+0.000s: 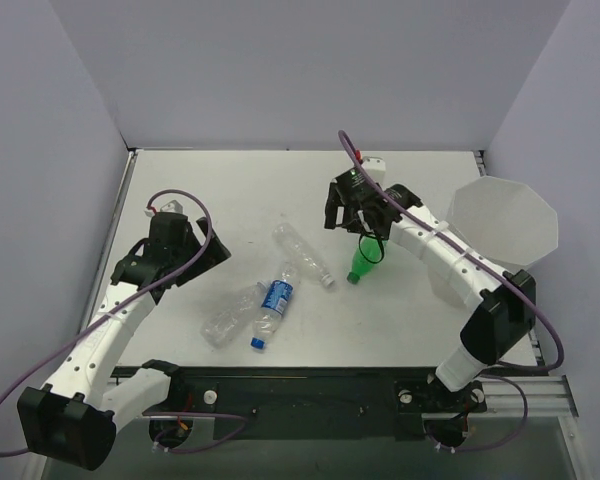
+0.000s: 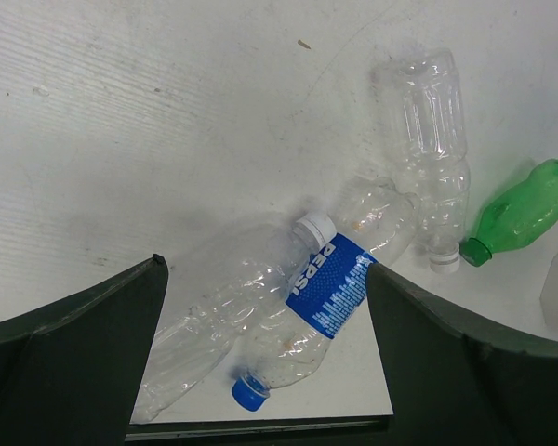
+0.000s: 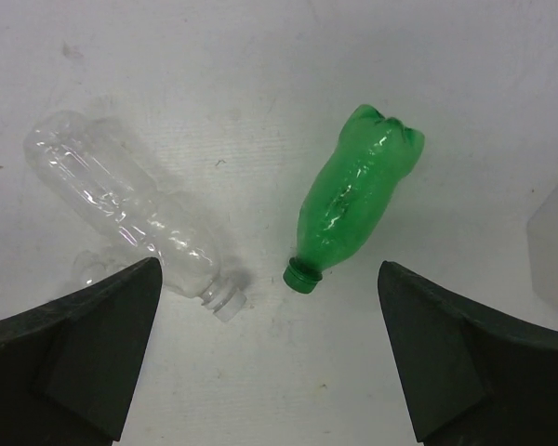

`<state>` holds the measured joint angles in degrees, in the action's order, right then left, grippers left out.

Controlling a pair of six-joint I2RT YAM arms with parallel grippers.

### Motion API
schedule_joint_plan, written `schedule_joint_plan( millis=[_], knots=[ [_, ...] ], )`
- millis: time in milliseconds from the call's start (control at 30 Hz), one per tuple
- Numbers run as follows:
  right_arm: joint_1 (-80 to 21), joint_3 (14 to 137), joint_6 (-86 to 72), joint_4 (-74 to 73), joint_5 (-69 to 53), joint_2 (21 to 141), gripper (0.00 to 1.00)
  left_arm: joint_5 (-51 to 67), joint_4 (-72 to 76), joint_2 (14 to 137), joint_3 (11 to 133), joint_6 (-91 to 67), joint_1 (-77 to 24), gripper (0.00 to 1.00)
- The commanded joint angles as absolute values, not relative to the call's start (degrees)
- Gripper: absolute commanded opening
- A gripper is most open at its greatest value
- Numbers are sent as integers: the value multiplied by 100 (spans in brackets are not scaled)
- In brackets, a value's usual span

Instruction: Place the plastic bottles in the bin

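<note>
- Lavender walls (image 1: 280,70) enclose a white desk (image 1: 400,330). The bin (image 1: 505,220) stands at the desk's 3 o'clock edge with its mouth up, probably placed there to be within the right arm's reach.
- Green bottle (image 1: 365,258): lies flat at 9 o'clock from the bin and well apart from it, with its cap toward 7 o'clock. It is translucent, dented and apparently empty.
- Right gripper (image 1: 352,222): hangs over the green bottle with its jaws spread wide, holding nothing. The wrist view frames the bottle between the fingers, which suggests alignment for a grasp.
- Clear bottle (image 1: 302,255): lies at 9 o'clock from the green bottle, near it but not touching. It is ribbed and has a white neck.
- Blue-label bottle (image 1: 273,305) and crushed bottle (image 1: 230,312): lie side by side, touching, at 7 to 8 o'clock from desk centre. The first has a blue cap and the second a white one.
- Left gripper (image 1: 205,255): sits at 9 o'clock, fully open and empty, and faces this pair.
- All four visible bottles lie outside the bin.
</note>
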<state>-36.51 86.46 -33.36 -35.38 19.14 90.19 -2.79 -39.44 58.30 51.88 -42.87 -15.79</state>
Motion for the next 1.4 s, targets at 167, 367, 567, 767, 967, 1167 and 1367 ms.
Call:
schedule_joint_plan(
  millis=[167,367,567,767,967,1167,1367],
  knots=[
    [-3384,7814,-4165,-3086,1530,9738,95,-395,-3955,5608,5133,-4280,-1591,99],
    [-3155,7418,-4377,-2866,1616,10089,95,-378,-3990,5590,5089,-4254,-1591,99],
    [-2962,7251,-4351,-2593,1644,10546,93,-483,-4043,5651,5212,-4184,-1617,99],
    [-2865,7260,-4228,-2443,1731,10766,72,-694,-4236,5555,5274,-4078,-1617,98],
    [-2918,7295,-4157,-2531,1749,10426,44,-738,-4306,5555,5344,-4087,-1617,99],
    [-3102,8214,-3719,-3503,2118,9449,27,-861,-4281,5598,5493,-4008,-1617,99],
    [-3164,9551,-2928,-4173,2879,8307,27,-738,-4202,5765,5484,-4034,-1617,99]
  ],
)
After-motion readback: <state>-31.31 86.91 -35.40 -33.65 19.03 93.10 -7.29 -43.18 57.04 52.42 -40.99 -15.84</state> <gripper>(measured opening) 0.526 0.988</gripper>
